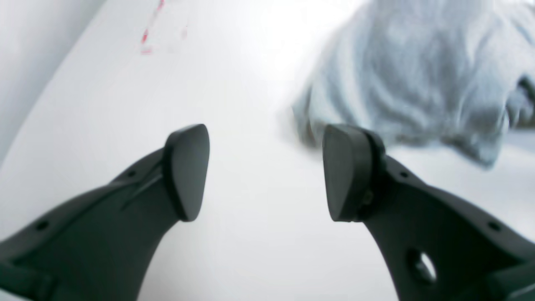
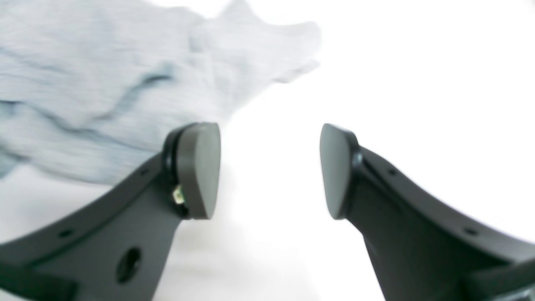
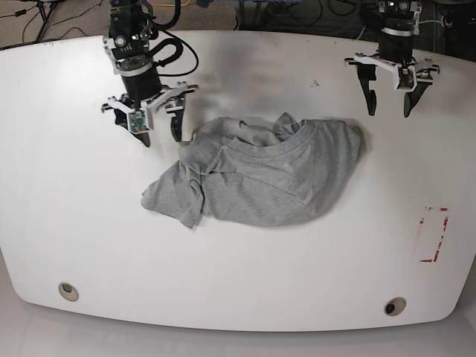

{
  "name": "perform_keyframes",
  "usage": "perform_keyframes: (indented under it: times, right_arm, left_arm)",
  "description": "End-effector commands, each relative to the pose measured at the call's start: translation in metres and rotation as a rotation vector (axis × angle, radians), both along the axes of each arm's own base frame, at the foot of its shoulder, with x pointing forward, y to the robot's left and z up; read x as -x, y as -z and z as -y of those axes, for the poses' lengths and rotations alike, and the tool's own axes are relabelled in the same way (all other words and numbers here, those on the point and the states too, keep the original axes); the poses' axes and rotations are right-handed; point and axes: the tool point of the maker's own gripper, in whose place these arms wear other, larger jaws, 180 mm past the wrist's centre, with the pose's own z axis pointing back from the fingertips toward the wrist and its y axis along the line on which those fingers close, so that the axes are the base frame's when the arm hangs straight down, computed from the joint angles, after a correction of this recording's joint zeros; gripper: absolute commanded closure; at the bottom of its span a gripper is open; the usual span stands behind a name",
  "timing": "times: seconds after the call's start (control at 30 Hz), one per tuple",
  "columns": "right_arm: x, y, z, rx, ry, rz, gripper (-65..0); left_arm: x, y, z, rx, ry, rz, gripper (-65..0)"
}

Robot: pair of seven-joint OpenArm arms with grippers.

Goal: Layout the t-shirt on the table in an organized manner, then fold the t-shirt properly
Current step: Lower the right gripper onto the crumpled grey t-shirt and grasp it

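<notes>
The t-shirt (image 3: 260,175) lies crumpled in a loose heap near the middle of the table (image 3: 238,297), collar side up, one sleeve bunched toward the base view's lower left and the hem side rumpled toward the right. No lettering shows from here. The left gripper (image 3: 392,93) hangs over bare table at the far edge, apart from the shirt's right side; in its wrist view the fingers (image 1: 186,171) stand wide apart with nothing between them, and grey cloth (image 1: 418,79) lies beyond the right-hand pad. The right gripper (image 3: 156,128) hangs just beside the shirt's far-left edge, jaws likewise parted and holding nothing; its wrist view shows the fabric (image 2: 104,92) behind the left pad, blurred. A red-outlined rectangle (image 3: 433,234) sits on the table well right of the shirt. Two grommet holes (image 3: 68,291) sit near the front edge.
</notes>
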Motion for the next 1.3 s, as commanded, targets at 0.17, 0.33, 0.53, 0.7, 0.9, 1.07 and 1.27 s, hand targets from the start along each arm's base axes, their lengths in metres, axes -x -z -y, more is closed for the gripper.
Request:
perform_keyframes:
  times: [0.17,0.33,0.53,0.7,0.9,1.07,1.27]
  right_arm:
    - [-0.034,-0.028,-0.053,-0.012,-0.207,0.055,-36.1]
    - [-0.055,-0.029,-0.065,0.005,-0.255,0.042,-36.1]
    - [-0.073,-0.014,-0.07,0.039,-0.32,-0.007,-36.1]
    - [-0.084,0.005,-0.066,0.065,-0.352,-0.055,-36.1]
    - [-0.083,0.016,-0.057,0.094,-0.375,-0.088,-35.8]
    - [-0.078,0.023,-0.055,0.097,-0.371,-0.106,-35.8]
    - [-0.067,0.032,-0.048,0.096,-0.362,-0.135,-35.7]
  left_arm:
    - [-0.008,-0.005,-0.005,-0.006,-0.017,-0.001,-40.4]
    - [-0.008,-0.004,-0.005,-0.006,-0.018,-0.004,-40.6]
    - [-0.008,-0.004,-0.005,-0.006,-0.018,-0.006,-40.6]
    - [-0.007,-0.004,-0.005,-0.006,-0.018,-0.007,-40.6]
    - [-0.007,-0.004,-0.005,-0.006,-0.018,-0.007,-40.6]
    - [-0.007,-0.003,-0.004,-0.004,-0.015,-0.008,-40.6]
    - [-0.008,-0.003,-0.003,-0.003,-0.014,-0.006,-40.6]
